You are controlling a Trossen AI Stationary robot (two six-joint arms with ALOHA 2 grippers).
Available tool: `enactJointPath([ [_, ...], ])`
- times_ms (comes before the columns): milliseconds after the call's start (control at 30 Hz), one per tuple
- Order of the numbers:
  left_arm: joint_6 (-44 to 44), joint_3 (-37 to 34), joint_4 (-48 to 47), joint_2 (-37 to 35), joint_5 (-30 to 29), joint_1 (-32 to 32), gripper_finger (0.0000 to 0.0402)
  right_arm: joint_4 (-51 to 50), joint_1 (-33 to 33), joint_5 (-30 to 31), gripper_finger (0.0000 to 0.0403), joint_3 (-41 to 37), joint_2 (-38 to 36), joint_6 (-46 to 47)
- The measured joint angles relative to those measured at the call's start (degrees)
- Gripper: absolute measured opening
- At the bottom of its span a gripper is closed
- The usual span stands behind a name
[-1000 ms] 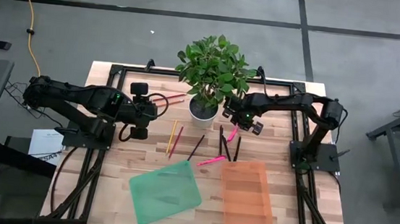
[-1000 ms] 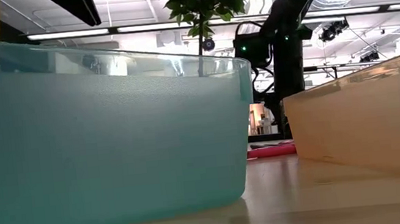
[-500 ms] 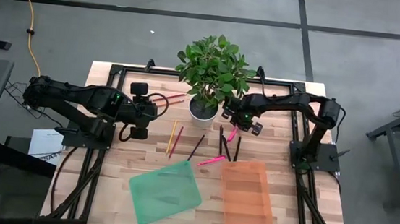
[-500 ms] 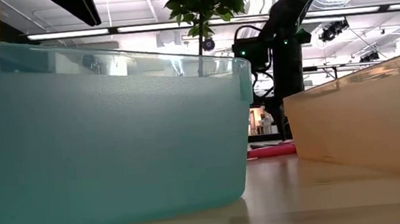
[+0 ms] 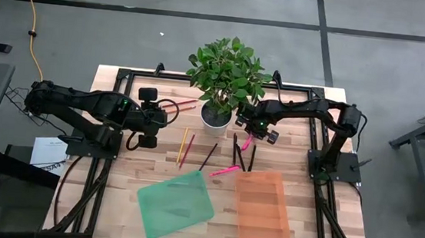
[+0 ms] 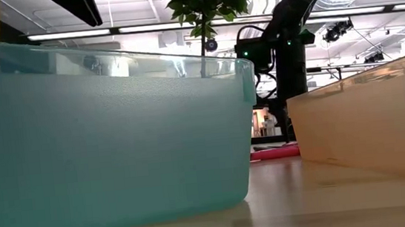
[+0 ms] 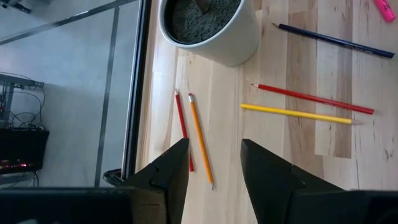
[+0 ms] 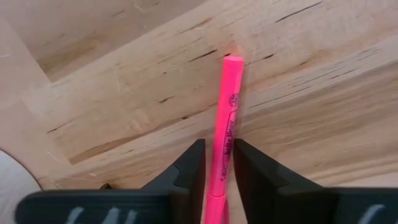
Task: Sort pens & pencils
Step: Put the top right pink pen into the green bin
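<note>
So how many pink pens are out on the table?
2. One pink pen lies near the plant pot, gripped by the right gripper; the second pen lies beside the orange tray. Others may hide under the leaves.

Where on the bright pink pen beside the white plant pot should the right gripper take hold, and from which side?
Grip the bright pink pen across its slim barrel, coming straight down from above. It lies flat on the wooden table, so only its long sides offer opposing faces. The right gripper already straddles the barrel, a finger on each side; closing there looks sound, though that spot seems nearer one end than the middle.
</note>
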Motion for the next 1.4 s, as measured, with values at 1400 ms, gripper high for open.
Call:
enactJointPath([
  [1400, 0.02, 0.01, -0.11, -0.02, 0.00, 0.00, 0.0134, 0.22, -0.02, -0.10, 0.0032, 0.02, 0.00, -2.93],
])
